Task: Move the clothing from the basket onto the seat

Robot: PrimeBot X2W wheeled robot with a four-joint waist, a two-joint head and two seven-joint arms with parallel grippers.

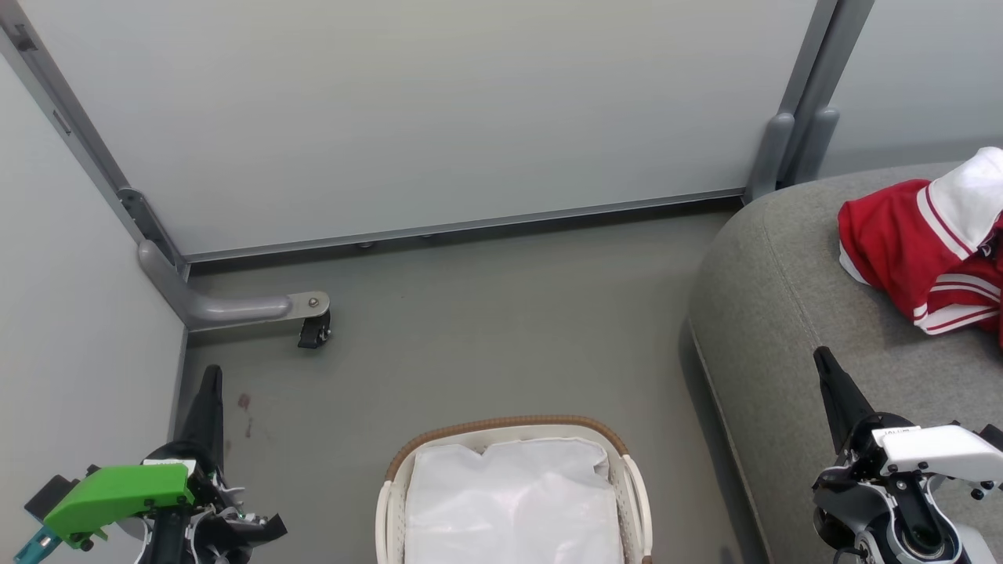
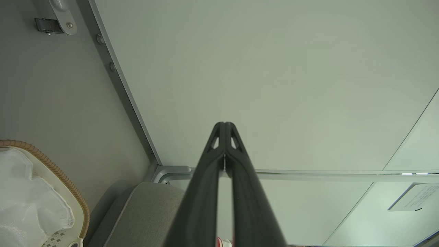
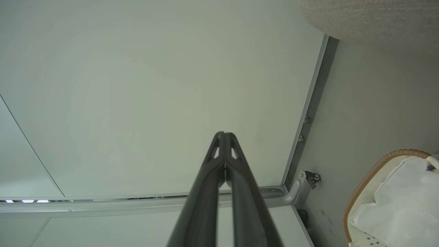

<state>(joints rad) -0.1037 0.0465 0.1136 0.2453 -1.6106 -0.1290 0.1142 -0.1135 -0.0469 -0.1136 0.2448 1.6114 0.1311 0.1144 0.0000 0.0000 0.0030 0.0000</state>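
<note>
The clothing [image 1: 917, 251], red with white panels and thin white stripes, lies in a loose heap on the seat [image 1: 783, 313], at the far right in the head view and well apart from the basket [image 1: 501, 427]. The part of the basket that shows holds a white liner sheet [image 1: 509, 501], so I judge the task is not done yet. The left gripper [image 1: 210, 380] and the right gripper [image 1: 824, 362] are both clenched on nothing, with their fingers pressed together, and both hang apart from the cloth. I expect such fabric to be light, soft and limp. It should not break, but it will sag, drape and maybe slide out of a thin pinch. When it is to be taken, a good place is a raised fold or the thicker striped hem, where several layers give the fingers more to bite.
</note>
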